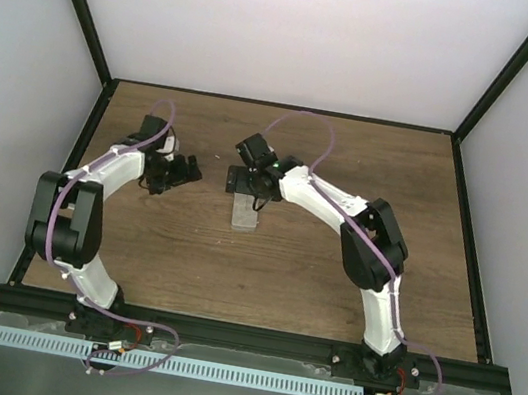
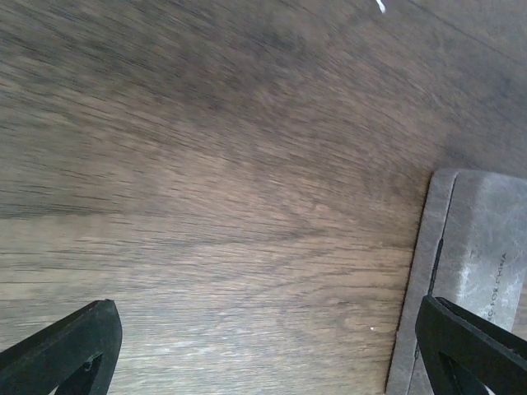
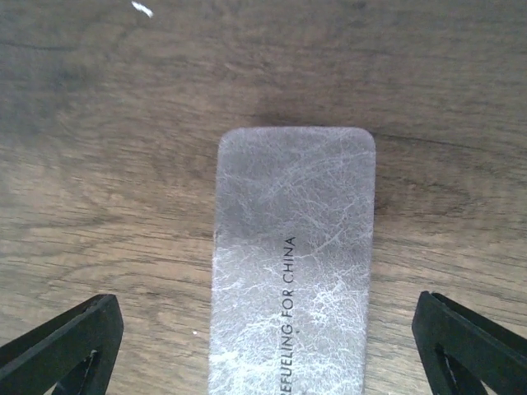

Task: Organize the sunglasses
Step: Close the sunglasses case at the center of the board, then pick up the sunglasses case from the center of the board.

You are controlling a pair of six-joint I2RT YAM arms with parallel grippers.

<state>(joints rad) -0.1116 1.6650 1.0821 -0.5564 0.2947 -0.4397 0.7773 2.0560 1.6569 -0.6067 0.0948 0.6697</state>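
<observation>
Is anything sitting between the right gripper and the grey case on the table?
Nothing visible does. The right gripper hovers open directly over the grey case, one finger on either side, with only the wooden table beside it. The case looks shut, and no sunglasses show in any view.

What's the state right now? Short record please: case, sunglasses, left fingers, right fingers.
case: grey case lying flat on the wooden table, looks closed, no lining showing
sunglasses: not visible in any view
left gripper: open, over bare wood, case at its right finger
right gripper: open, fingers straddling the case, not touching it
</observation>
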